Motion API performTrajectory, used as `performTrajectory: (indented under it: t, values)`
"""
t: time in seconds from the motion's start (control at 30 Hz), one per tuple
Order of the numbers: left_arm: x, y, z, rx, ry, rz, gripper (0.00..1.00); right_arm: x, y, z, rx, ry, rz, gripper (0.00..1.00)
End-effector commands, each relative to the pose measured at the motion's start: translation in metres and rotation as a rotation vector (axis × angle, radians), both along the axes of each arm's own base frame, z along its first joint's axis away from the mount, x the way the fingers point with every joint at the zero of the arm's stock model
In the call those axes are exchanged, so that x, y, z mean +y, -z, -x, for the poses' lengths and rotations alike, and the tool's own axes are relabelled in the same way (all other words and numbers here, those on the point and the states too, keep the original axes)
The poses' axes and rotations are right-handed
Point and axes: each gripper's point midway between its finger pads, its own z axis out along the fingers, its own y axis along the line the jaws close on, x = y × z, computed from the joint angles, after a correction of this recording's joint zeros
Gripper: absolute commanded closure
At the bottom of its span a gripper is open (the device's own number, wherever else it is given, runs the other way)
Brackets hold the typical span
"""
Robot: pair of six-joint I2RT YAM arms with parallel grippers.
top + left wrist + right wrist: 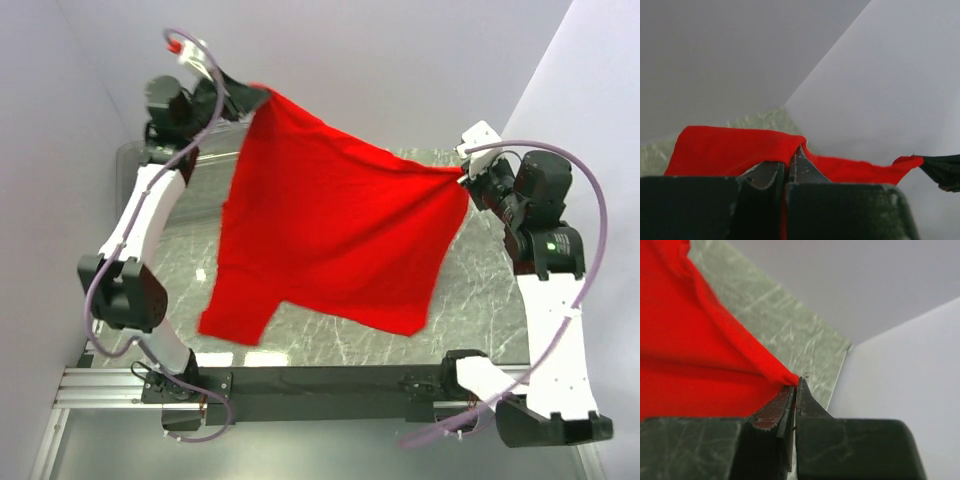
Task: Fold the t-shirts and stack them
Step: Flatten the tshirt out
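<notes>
A plain red t-shirt (335, 235) hangs spread above the marble surface (480, 290), stretched from the far left corner to the right edge. The left jaws and right jaws each pinch a top corner. One sleeve (235, 322) droops toward the near edge.

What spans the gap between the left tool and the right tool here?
Only the red t-shirt, pinched by the left tool and right tool and stretched between them above the marble table, as the top external view shows.

T-shirt (330, 230) above the table (480, 300), corners in left jaws at far left and right jaws at right
</notes>
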Motion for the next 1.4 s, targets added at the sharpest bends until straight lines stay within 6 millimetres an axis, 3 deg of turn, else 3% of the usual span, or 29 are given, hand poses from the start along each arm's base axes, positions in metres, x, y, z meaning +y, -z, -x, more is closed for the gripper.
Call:
performTrajectory:
  t: [0.0,0.03,0.1,0.13,0.17,0.23,0.3,0.33,0.5,0.53,0.57,0.63,0.7,0.77,0.8,0.83,0.87,0.9,0.93,1.0,1.03,1.07,1.1,1.13,1.2,1.23,1.3,1.33,1.37]
  values:
    - [-0.015,0.019,-0.003,-0.061,0.028,-0.084,0.99,-0.015,0.012,-0.02,-0.017,0.023,-0.042,1.0]
    - [-0.023,0.042,-0.017,-0.035,0.021,-0.106,0.99,-0.021,0.036,-0.031,0.044,0.039,-0.047,1.0]
    - [-0.039,0.062,-0.029,-0.023,0.03,-0.124,0.99,-0.027,0.049,-0.045,0.061,0.057,-0.063,1.0]
    - [-0.045,0.084,-0.045,0.011,0.027,-0.134,0.99,-0.03,0.057,-0.051,0.078,0.065,-0.07,1.0]
    - [-0.049,0.087,-0.053,-0.001,0.02,-0.136,0.99,-0.034,0.072,-0.061,0.114,0.082,-0.088,1.0]
    - [-0.064,0.11,-0.074,0.015,0.014,-0.131,0.99,-0.041,0.077,-0.075,0.109,0.116,-0.103,1.0]
    - [-0.07,0.113,-0.089,0.007,-0.019,-0.113,0.99,-0.05,0.086,-0.094,0.118,0.154,-0.135,1.0]
    - [-0.079,0.129,-0.099,0.015,-0.02,-0.116,0.99,-0.055,0.09,-0.099,0.125,0.179,-0.144,1.0]
    - [-0.096,0.137,-0.128,-0.049,-0.077,-0.086,0.99,-0.077,0.114,-0.136,0.157,0.279,-0.208,1.0]
    - [-0.098,0.149,-0.136,-0.04,-0.087,-0.094,0.99,-0.08,0.121,-0.142,0.168,0.303,-0.222,1.0]
    - [-0.1,0.139,-0.14,-0.082,-0.099,-0.101,0.99,-0.086,0.122,-0.146,0.163,0.332,-0.221,1.0]
    - [-0.104,0.143,-0.149,-0.094,-0.115,-0.109,0.99,-0.091,0.122,-0.15,0.15,0.354,-0.227,1.0]
    - [-0.104,0.127,-0.15,-0.125,-0.118,-0.1,0.99,-0.089,0.117,-0.147,0.152,0.328,-0.232,1.0]
    - [-0.102,0.113,-0.142,-0.161,-0.114,-0.116,0.99,-0.09,0.098,-0.133,0.118,0.286,-0.218,1.0]
    - [-0.099,0.104,-0.135,-0.191,-0.119,-0.115,0.99,-0.081,0.09,-0.125,0.108,0.219,-0.233,1.0]
    - [-0.091,0.064,-0.114,-0.259,-0.133,-0.096,0.99,-0.078,0.08,-0.116,0.088,0.185,-0.23,1.0]
    - [-0.087,0.08,-0.106,-0.243,-0.139,-0.122,0.99,-0.08,0.057,-0.098,0.035,0.16,-0.229,1.0]
    - [-0.082,0.064,-0.093,-0.284,-0.148,-0.113,0.99,-0.067,0.051,-0.085,0.041,0.094,-0.24,1.0]
    - [-0.073,0.046,-0.068,-0.314,-0.158,-0.119,0.99,-0.06,0.027,-0.067,-0.007,0.054,-0.217,1.0]
    - [-0.062,0.025,-0.041,-0.349,-0.173,-0.126,0.99,-0.046,0.02,-0.039,0.019,-0.003,-0.213,1.0]
    - [-0.05,-0.008,-0.012,-0.412,-0.193,-0.123,0.99,-0.03,-0.004,-0.017,-0.036,-0.069,-0.188,1.0]
    - [-0.043,-0.002,-0.002,-0.398,-0.213,-0.134,0.99,-0.024,-0.011,-0.005,-0.049,-0.091,-0.183,1.0]
    - [-0.036,-0.012,0.011,-0.419,-0.23,-0.135,0.99,-0.017,-0.015,0.008,-0.049,-0.104,-0.186,1.0]
    - [-0.023,-0.032,0.037,-0.465,-0.26,-0.138,0.99,-0.009,-0.036,0.029,-0.109,-0.12,-0.173,1.0]
    - [-0.005,-0.053,0.059,-0.505,-0.322,-0.134,0.99,-0.002,-0.051,0.05,-0.142,-0.122,-0.171,1.0]
    - [0.006,-0.076,0.081,-0.564,-0.353,-0.131,0.99,0.003,-0.073,0.068,-0.198,-0.127,-0.156,1.0]
    - [0.016,-0.097,0.099,-0.603,-0.386,-0.136,0.99,0.01,-0.086,0.086,-0.215,-0.131,-0.159,1.0]
    - [0.023,-0.12,0.117,-0.66,-0.405,-0.128,0.99,0.015,-0.107,0.102,-0.266,-0.138,-0.148,1.0]
    - [0.026,-0.13,0.126,-0.684,-0.409,-0.121,0.99,0.018,-0.115,0.11,-0.286,-0.14,-0.15,1.0]
